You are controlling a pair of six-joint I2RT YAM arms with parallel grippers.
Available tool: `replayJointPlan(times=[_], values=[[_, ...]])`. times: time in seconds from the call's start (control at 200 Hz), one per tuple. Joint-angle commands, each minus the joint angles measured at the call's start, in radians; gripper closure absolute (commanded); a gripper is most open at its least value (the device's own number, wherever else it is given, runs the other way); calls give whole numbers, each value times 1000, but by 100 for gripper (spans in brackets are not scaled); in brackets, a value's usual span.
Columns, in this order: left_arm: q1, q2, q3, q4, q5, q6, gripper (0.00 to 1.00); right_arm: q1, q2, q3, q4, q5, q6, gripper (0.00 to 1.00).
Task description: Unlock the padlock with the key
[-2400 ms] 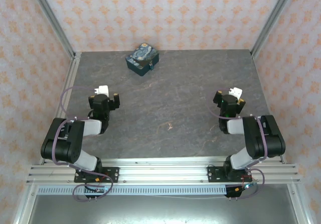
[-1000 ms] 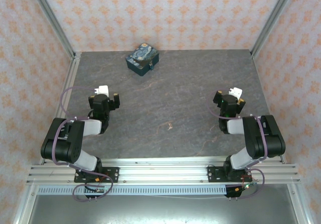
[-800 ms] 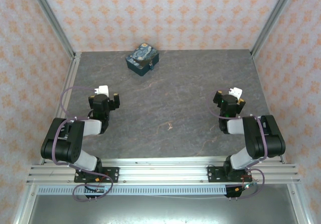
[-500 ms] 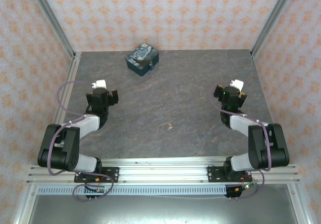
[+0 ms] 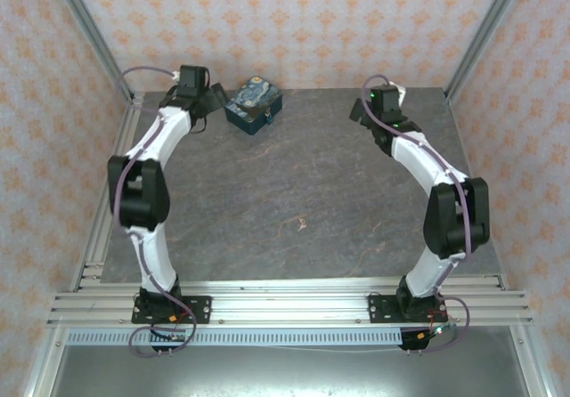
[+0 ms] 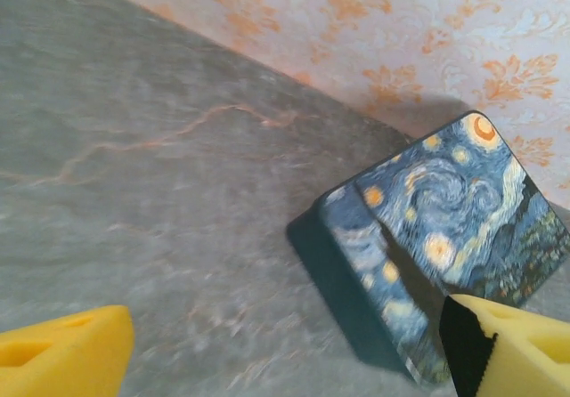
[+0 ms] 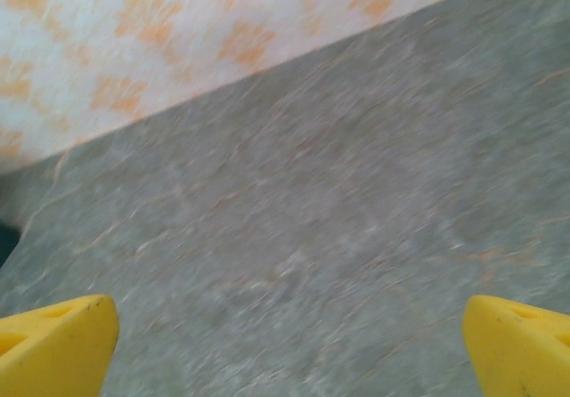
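Currently both arms are stretched toward the far edge of the table, well away from their bases.

Left gripper: jaws wide apart, nothing between them. In the left wrist view one yellow fingertip sits in each lower corner of the picture, with bare table surface between. The patterned box, with its swirly blue-and-yellow lid, lies just ahead of this gripper by the back wall. One fingertip overlaps the box's near corner in that view; whether they touch I cannot tell. In the top view the box sits at the far left-centre of the table, just beside the left wrist.

Right gripper: jaws equally wide apart, holding nothing. Grey veined tabletop lies between the fingertips, with the orange-patterned wall beyond. In the top view this gripper is at the far right-centre of the table, well apart from the box.

Padlock: seen in the top view as a tiny speck on the front of the patterned box. It hangs close to the left gripper and well apart from the right one. At this size the key cannot be told from the lock body.
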Motion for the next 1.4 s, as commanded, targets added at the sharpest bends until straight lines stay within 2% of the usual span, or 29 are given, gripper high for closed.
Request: replayJointPlan(times=[0.0, 0.15, 0.225, 0.415, 0.52, 0.611, 0.756, 0.886, 1.061, 1.221, 1.316, 1.356, 1.396], values=[[3, 164, 264, -255, 101, -38, 10, 17, 54, 77, -111, -61, 63, 2], [3, 473, 745, -439, 150, -16, 10, 27, 107, 104, -118, -101, 85, 3], [9, 588, 891, -447, 205, -11, 9, 28, 118, 96, -122, -117, 87, 3], [18, 666, 906, -326, 348, 8, 8, 30, 113, 66, -128, -128, 60, 3], [4, 678, 903, -314, 444, 45, 16, 30, 102, 46, -127, -129, 52, 3], [-21, 668, 890, -373, 447, 107, 32, 30, 89, 22, -117, -142, 60, 3], [-60, 591, 710, -390, 466, 165, 57, 30, 52, -31, -98, -168, 82, 3], [-113, 493, 506, -390, 434, 245, 66, 32, 4, -77, -96, -177, 85, 3], [-174, 301, 123, -278, 383, 304, 69, 36, -55, -114, -122, -193, 78, 3], [-187, 92, -223, -159, 350, 327, 69, 58, -84, -129, -128, -221, 71, 4], [-186, -27, -374, -144, 286, 367, 69, 80, -71, -113, -131, -240, 55, 4], [-181, -69, -410, -155, 248, 379, 66, 93, -53, -93, -132, -252, 43, 4], [-174, -110, -432, -170, 219, 384, 55, 108, -27, -66, -139, -268, 30, 5]])
